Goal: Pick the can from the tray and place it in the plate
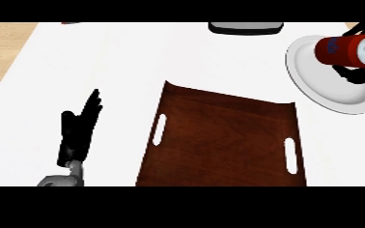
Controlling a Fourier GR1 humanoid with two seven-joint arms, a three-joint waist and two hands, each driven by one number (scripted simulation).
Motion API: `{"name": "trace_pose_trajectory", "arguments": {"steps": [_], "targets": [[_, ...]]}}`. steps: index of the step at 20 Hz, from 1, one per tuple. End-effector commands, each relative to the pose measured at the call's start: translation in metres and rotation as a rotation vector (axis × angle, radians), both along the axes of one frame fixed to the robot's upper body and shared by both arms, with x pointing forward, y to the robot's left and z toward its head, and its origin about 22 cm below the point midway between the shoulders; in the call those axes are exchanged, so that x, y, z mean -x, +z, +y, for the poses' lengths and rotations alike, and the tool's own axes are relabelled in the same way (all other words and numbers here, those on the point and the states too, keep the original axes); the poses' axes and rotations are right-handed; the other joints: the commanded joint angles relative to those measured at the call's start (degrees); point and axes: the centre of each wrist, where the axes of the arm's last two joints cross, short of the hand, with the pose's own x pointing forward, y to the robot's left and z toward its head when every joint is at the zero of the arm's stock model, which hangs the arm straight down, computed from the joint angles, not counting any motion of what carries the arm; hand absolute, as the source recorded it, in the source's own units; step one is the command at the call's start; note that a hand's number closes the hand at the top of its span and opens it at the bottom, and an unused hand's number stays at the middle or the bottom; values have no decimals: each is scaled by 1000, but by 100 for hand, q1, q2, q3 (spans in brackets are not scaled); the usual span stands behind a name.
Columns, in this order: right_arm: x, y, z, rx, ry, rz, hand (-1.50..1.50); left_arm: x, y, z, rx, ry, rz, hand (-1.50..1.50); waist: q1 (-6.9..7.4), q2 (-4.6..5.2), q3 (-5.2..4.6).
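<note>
Can [341,50]: red, lying on its side over the plate [314,79], right of the tray [224,140].
R hand [351,72]: black fingers curl around the can.
L hand [80,128]: left of tray, fingers straight, holds nothing.

Hands, head view — left at rest, right at the far right edge.

Left hand [78,128]: enters from the lower left edge, grey forearm barely showing beneath it; fingers straight and together, pointing up and slightly right, holding nothing — open, resting pose. Right hand [348,72]: only black fingers show at the right edge, upper part of the view; they are curled round the lower side of the can [342,50], which lies on its side in the grasp. Right forearm and wrist are out of view. The two hands are well apart.
</note>
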Motion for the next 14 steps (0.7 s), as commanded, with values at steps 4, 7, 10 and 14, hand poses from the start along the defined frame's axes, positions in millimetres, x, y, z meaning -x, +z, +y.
{"name": "trace_pose_trajectory", "arguments": {"steps": [4, 7, 10, 14], "targets": [[-24, -10, -24, 46, -62, 49, 150, 6, -9, 6, 5, -10, 7, 0, 106, 35, 6], [-17, -26, -40, 73, -71, 138, 150, 4, -2, -15, 26, -35, -3, 0, 197, 71, 14], [-20, -35, -38, 77, -50, 254, 150, 1, 0, -26, 19, -50, -1, 0, 211, 88, 16], [-12, -54, -43, 56, 10, 427, 150, -9, 18, -7, 1, -25, -24, 0, 258, 104, 22]]}}
